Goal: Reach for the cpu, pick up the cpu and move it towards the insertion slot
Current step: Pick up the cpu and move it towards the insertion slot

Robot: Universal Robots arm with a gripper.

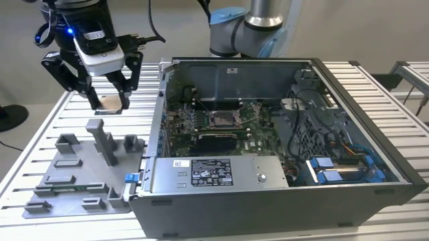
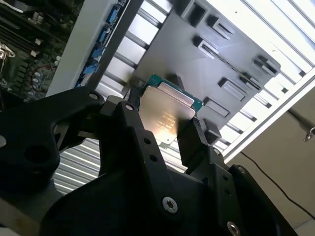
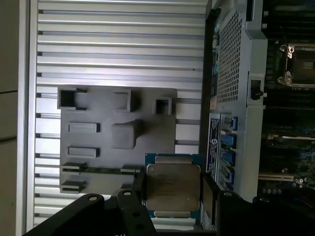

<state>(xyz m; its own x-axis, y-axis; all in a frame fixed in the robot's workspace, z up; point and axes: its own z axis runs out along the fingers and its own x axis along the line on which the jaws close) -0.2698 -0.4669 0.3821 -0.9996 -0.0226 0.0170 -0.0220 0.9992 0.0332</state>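
The black jaws are closed on the small flat square cpu with a silvery metal top (image 1: pixel 110 102), pinching it by two opposite edges. The chip hangs level, clear of the ribbed aluminium desk (image 1: pixel 40 125). It is over the far end of the grey plastic tray with raised fixture blocks (image 1: pixel 74 198), to the exterior view's left of the open dark computer case (image 1: pixel 268 211). In both wrist views a thin green border shows around the chip's metal top. The insertion slot, a square silver metal-framed socket with a dark centre (image 1: pixel 221 118), sits on the green circuit board inside the case, well apart from the chip.
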